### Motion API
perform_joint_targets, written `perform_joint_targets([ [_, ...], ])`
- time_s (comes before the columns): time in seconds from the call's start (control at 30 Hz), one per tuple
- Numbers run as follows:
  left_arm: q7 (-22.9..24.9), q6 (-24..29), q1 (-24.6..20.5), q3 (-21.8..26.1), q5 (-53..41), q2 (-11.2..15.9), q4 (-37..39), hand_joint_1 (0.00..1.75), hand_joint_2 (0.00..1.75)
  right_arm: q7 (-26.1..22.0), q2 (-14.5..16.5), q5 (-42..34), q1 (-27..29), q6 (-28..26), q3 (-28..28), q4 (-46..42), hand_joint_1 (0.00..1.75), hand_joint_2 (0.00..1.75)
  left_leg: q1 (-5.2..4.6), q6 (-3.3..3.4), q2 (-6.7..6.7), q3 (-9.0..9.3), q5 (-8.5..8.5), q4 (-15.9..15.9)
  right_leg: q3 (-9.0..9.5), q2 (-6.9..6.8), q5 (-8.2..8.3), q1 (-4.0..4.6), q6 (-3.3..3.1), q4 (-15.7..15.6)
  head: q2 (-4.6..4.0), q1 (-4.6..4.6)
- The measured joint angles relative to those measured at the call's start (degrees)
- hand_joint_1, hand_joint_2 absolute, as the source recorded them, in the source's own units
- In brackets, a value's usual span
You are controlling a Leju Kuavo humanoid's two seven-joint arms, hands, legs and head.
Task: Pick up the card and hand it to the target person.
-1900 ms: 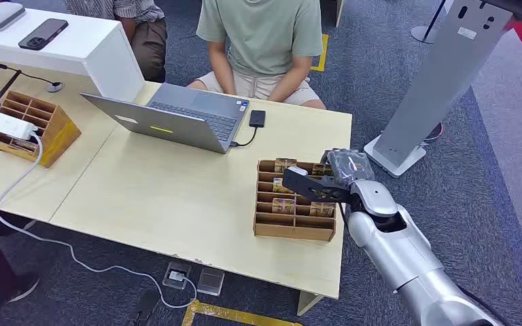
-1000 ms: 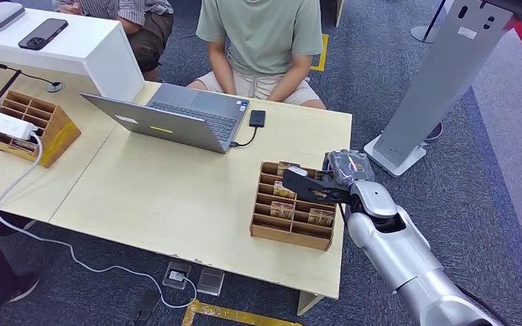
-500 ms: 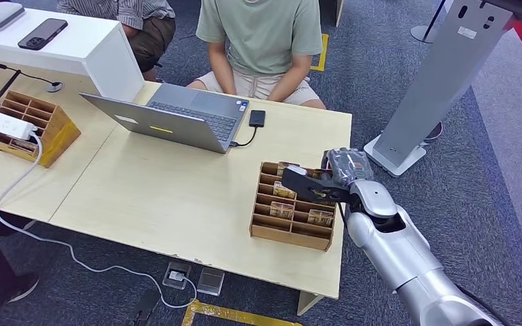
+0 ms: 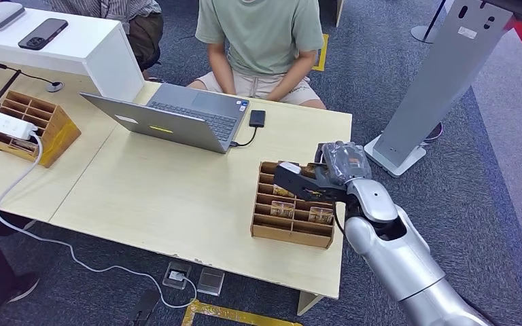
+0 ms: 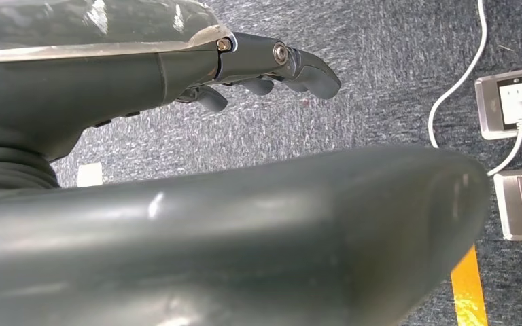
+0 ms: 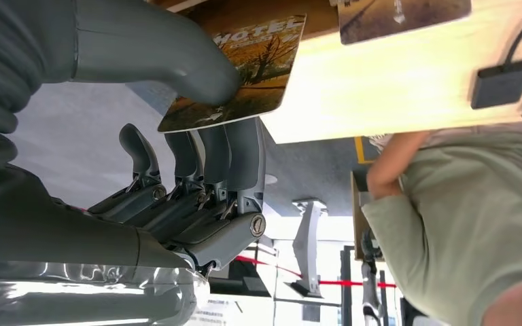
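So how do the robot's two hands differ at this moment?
The right hand pinches a card printed "HOTEL" between thumb and fingers; the left hand holds nothing, its fingers loosely curled. The right hand is raised over the wooden card box on the table; the left hand hangs over carpet near floor sockets. Both are the same grey build.

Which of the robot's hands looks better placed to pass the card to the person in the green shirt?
The right. The right hand already pinches the card between thumb and fingers, over the wooden organizer on the table, with the person seated across. The left hand hangs over the carpet and holds nothing.
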Motion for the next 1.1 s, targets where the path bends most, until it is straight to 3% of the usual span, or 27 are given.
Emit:
perform_joint_targets([
  [0.3,-0.5,0.0,0.1,0.0,0.2,0.0,0.0,0.00,0.00,2.5,-2.4,4.1,1.6,0.1,-2.5,-10.9,1.34,1.75,0.00,0.00,0.00,0.00,0.00,0.0,0.00,0.00,0.00,0.00,0.00,0.0,0.00,0.01],
  [0.57,-0.5,0.0,0.1,0.0,-0.1,-0.1,0.0,0.00,0.00,-0.9,-3.6,5.9,1.0,-8.5,-6.5,-17.7,1.29,1.75,0.00,0.00,0.00,-0.02,0.00,0.0,0.01,0.00,0.00,0.00,0.00,0.0,0.00,0.00],
  [0.8,-0.5,0.0,0.1,0.0,-0.6,-0.6,0.0,0.00,0.00,-4.8,-2.6,6.2,-4.2,-18.8,-8.5,-12.7,1.44,1.75,0.00,0.00,-0.01,-0.04,0.00,0.0,0.02,-0.01,0.01,0.00,0.00,0.0,0.00,0.01],
  [1.1,-0.5,-0.3,0.1,0.0,-1.6,-1.0,0.0,0.00,0.00,-6.8,-0.7,6.6,-10.2,-24.9,-9.9,0.6,1.27,1.75,0.00,0.00,-0.04,-0.07,0.00,0.0,0.00,-0.02,0.00,0.00,0.00,0.0,0.00,0.01],
])
